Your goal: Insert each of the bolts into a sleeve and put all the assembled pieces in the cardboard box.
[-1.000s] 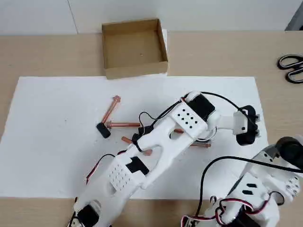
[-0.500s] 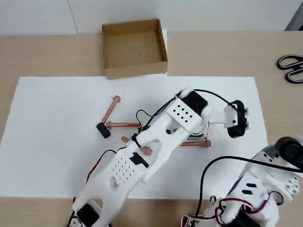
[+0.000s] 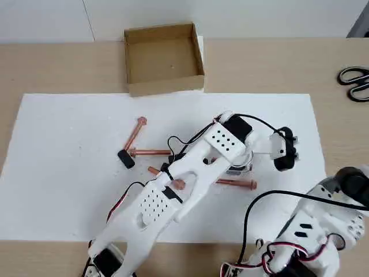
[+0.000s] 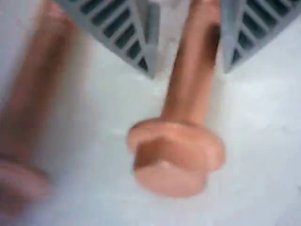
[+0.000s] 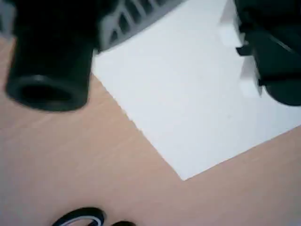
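My left gripper (image 4: 188,56) points down onto the white paper, its grey fingers (image 4: 122,33) on either side of a copper bolt (image 4: 188,94). One finger touches the shaft and a narrow gap shows at the other. In the high view this bolt (image 3: 236,183) lies flat beside the left arm's wrist. My right gripper (image 5: 80,23) is shut on a black sleeve (image 5: 51,61), held over the bare table by the paper's corner. Two more bolts (image 3: 135,134) (image 3: 151,152) lie left of centre, one with a black sleeve (image 3: 125,158) at its end. The cardboard box (image 3: 164,55) stands at the back.
White paper (image 3: 69,173) covers the middle of the wooden table. Scissors (image 3: 354,82) lie at the right edge. Short copper pieces (image 3: 155,171) peek out beside the left arm. The right arm's body (image 3: 323,231) takes up the front right corner.
The left arm's wrist swung left and lowered over the bolt. The bolt shifted slightly toward the front of the table. The right arm has stayed in place.
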